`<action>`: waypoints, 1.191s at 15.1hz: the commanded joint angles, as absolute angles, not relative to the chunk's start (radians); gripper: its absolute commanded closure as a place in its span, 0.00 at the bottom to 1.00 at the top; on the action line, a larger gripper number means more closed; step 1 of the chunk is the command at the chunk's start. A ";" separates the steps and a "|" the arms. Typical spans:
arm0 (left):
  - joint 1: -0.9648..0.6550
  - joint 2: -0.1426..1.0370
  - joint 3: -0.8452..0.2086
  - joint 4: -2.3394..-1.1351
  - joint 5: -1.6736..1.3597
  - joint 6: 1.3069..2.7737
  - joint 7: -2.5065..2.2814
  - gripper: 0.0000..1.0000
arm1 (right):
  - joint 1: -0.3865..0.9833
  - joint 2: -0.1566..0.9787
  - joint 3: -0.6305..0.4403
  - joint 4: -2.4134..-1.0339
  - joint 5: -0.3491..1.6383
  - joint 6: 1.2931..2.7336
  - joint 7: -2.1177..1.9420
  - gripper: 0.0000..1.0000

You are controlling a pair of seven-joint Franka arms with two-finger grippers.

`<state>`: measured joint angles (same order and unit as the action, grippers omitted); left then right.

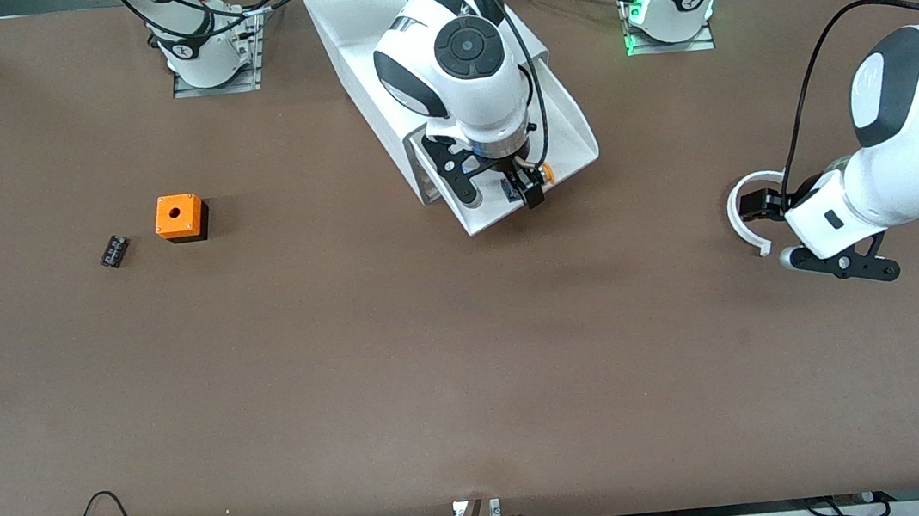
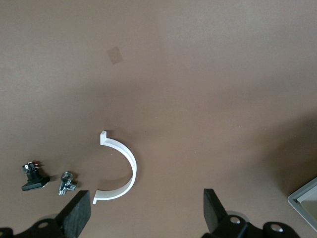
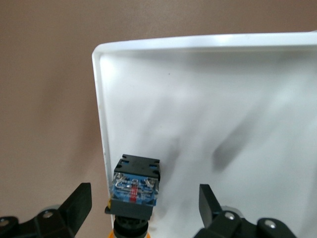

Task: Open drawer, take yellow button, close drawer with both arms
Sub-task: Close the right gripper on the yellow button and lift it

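Fingers spread wide, my right gripper is hovering over the pulled-out drawer, empty, with the button lying in the tray between them against its wall. My left gripper is waiting, open and empty, over a white curved clip.

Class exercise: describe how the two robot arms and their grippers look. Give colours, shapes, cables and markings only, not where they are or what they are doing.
Both arms are bulky, rounded white shells with black bands and round dark grey joint caps. Black cables loop along them. The right gripper and left gripper each have two black, wedge-shaped fingers on black brackets with screw holes. The left arm's base glows green; small round markings show on both bases.
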<state>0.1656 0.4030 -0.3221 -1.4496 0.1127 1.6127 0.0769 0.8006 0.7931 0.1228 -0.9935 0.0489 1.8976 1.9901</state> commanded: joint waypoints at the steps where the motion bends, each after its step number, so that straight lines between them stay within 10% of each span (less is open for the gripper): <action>1: 0.146 0.428 -0.319 -1.417 0.138 1.611 0.058 0.00 | 0.802 0.807 0.127 -0.956 0.058 1.870 2.005 0.39; 7: 0.161 0.423 -0.319 -1.430 0.120 1.664 0.026 0.00 | 0.801 0.805 0.127 -0.953 0.058 1.873 2.002 1.00; 18: 0.149 0.411 -0.324 -1.447 0.071 1.683 -0.240 0.00 | 0.761 0.716 0.141 -0.911 0.055 1.852 1.800 1.00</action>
<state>0.1574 0.4158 -0.3189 -1.4477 0.1023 1.6775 -0.1437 0.7886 0.7429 0.1338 -0.9189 0.0489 1.8790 1.8862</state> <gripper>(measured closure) 0.000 0.595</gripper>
